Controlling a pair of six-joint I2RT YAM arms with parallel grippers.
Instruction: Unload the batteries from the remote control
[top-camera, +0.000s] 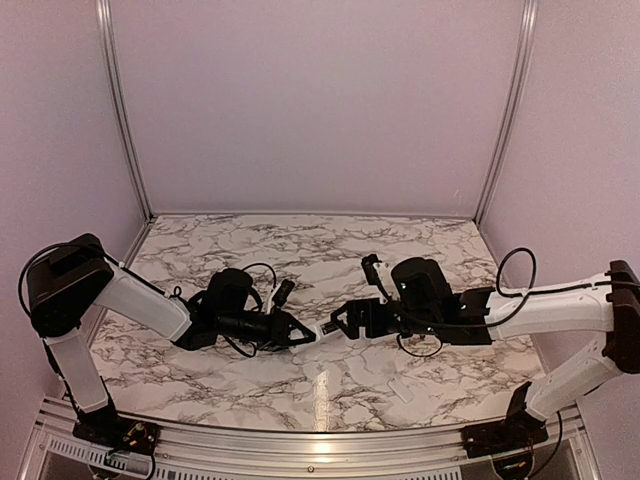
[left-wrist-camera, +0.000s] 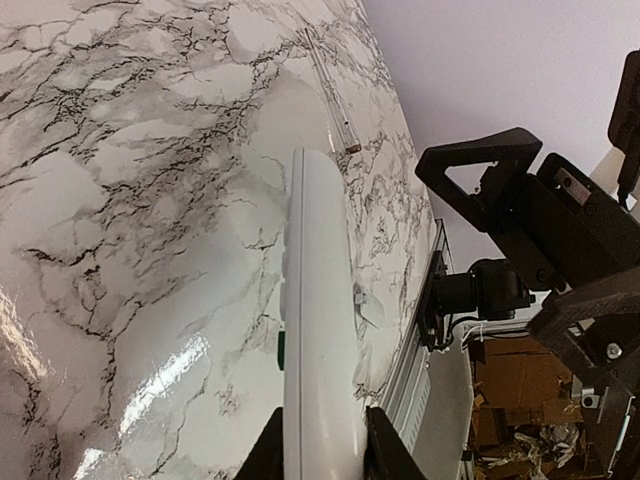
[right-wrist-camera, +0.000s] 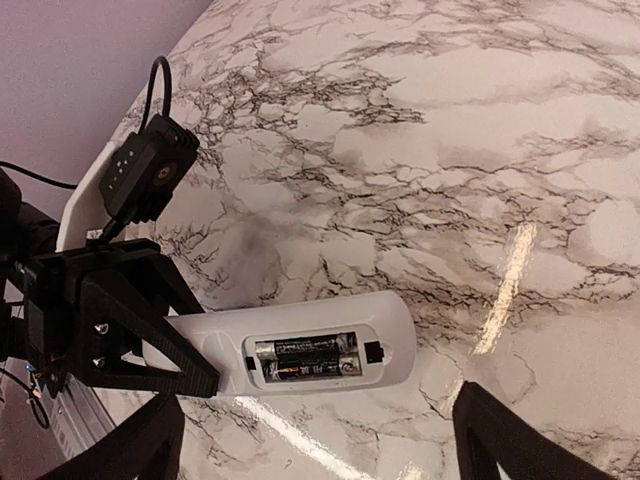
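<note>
The slim white remote control (right-wrist-camera: 300, 350) sits level in the frame's lower centre, its uncovered recess in view, two dark batteries (right-wrist-camera: 305, 357) seated side by side inside.

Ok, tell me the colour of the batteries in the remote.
The batteries are mostly black, inside the white remote control; the right wrist view shows them best.

remote control (right-wrist-camera: 395, 335) clamped at its left end by left gripper (right-wrist-camera: 190, 365). compartment uncovered, batteries (right-wrist-camera: 305, 357) seated inside. right gripper (right-wrist-camera: 318, 400) jaws spread wide, near side, over marble table (right-wrist-camera: 480, 150).
</note>
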